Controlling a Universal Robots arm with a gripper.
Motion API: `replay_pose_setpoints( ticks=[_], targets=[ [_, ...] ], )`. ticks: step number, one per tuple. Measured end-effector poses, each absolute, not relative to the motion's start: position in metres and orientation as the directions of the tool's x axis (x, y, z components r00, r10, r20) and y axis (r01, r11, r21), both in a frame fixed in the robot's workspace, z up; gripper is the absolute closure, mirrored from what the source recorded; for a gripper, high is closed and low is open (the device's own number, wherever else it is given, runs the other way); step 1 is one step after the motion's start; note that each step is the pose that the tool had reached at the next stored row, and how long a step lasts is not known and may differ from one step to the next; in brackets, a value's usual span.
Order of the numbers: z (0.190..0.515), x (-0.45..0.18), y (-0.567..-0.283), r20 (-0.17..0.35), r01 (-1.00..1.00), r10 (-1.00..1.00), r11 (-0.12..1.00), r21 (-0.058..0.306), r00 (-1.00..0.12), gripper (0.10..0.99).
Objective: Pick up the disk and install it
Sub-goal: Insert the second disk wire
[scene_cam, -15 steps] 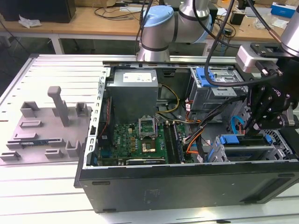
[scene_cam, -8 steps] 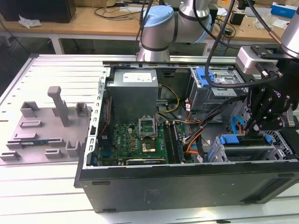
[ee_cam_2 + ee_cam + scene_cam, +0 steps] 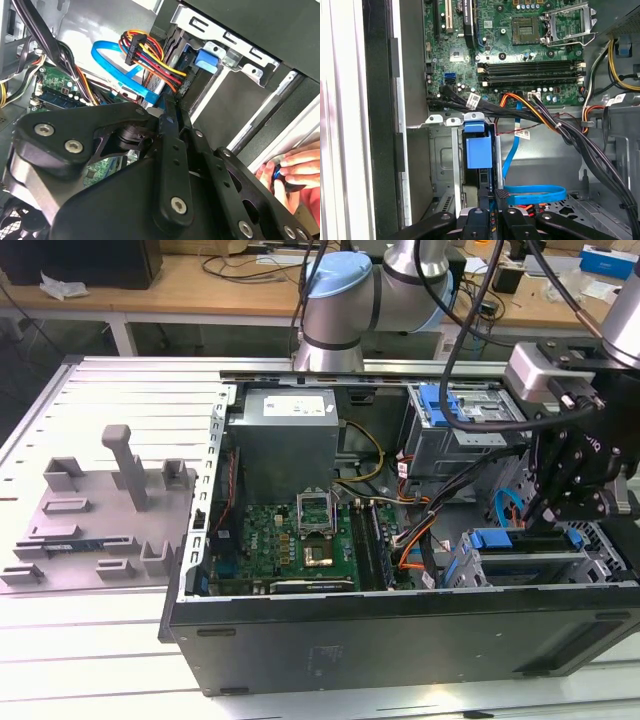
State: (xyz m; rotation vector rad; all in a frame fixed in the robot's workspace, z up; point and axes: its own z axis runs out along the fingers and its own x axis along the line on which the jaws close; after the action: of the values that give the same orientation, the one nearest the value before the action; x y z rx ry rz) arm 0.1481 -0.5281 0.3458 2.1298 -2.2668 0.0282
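Disk (image 3: pixel 479 153), blue plastic-edged, sits in metal bay, pinched by black end effector (image 3: pixel 487 202).

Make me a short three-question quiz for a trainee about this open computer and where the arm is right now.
1. True or false: the computer case lies with its side open and the motherboard exposed.
2. Where is the pincer? A: over the motherboard. B: at the disk in the drive bay. C: outside the case.
3. In the first wrist view, what colour is the flat cable looping beside the disk?

Key: 1 true. 2 B. 3 blue.
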Motion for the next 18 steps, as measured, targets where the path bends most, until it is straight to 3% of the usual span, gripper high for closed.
replay_pose_setpoints(
  ticks=[13,14,15,16,18],
  targets=[
    [0.338,0.148,-0.528,0.034,-0.998,-0.998,0.061,0.013,-0.061,0.914],
    [0.348,0.148,-0.528,0.036,-0.998,-0.998,0.062,0.013,-0.061,0.733],
    [0.353,0.148,-0.528,0.036,-0.998,-0.998,0.061,0.013,-0.061,0.671],
    [0.355,0.148,-0.528,0.036,-0.998,-0.997,0.061,0.013,-0.061,0.612],
    [0.357,0.148,-0.528,0.036,-0.998,-0.998,0.062,0.013,-0.061,0.612]
  ],
)
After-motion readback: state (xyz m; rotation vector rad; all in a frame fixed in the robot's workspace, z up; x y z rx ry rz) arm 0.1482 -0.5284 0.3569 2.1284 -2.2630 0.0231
